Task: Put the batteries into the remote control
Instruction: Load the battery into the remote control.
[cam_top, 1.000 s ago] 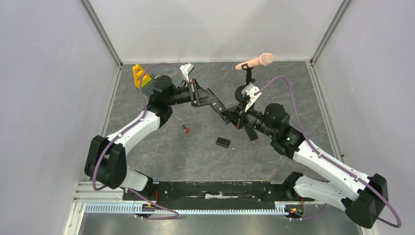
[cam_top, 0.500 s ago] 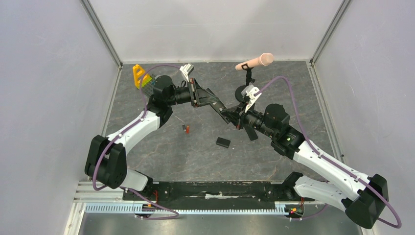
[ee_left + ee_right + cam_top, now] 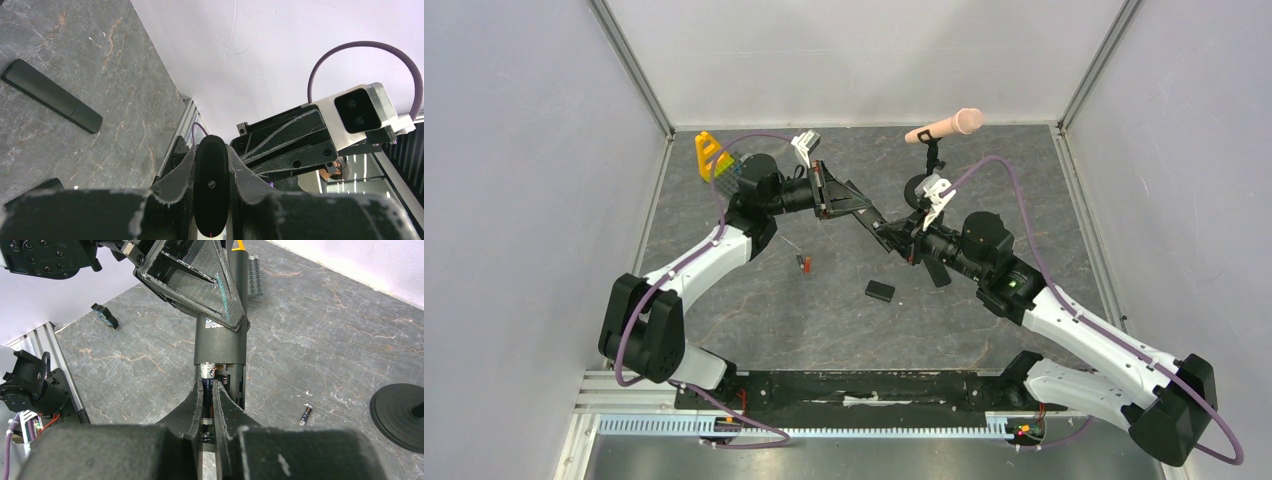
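Both arms reach in from the near edge and meet above the middle of the grey marbled tabletop (image 3: 754, 320), elbows bent outward, wrists facing each other almost nose to nose. The left gripper (image 3: 211, 152) points right and slightly toward the near edge, its 2 fingers clamped tight on the sides of the slim black matt remote control (image 3: 220, 340), which hangs in the air clear of the table with an open battery bay at its free end. The right gripper (image 3: 206, 387) comes at that end lengthwise, its jaws all but closed and pinching a thin dark battery (image 3: 208, 374); the pale tip of this cell sits at the mouth of the bay, just beside a bare coil spring (image 3: 223, 380). The fingers cover most of the cell, so I cannot tell how far it is seated. From above, the 2 grippers overlap and the remote is only a dark sliver between them. A small loose battery with a reddish end (image 3: 804, 264) lies on the table to the near left, and a small flat black piece (image 3: 880, 291) lies nearer the front. A second long black bar (image 3: 50, 95) lies flat on the table; its buttons, if any, do not show
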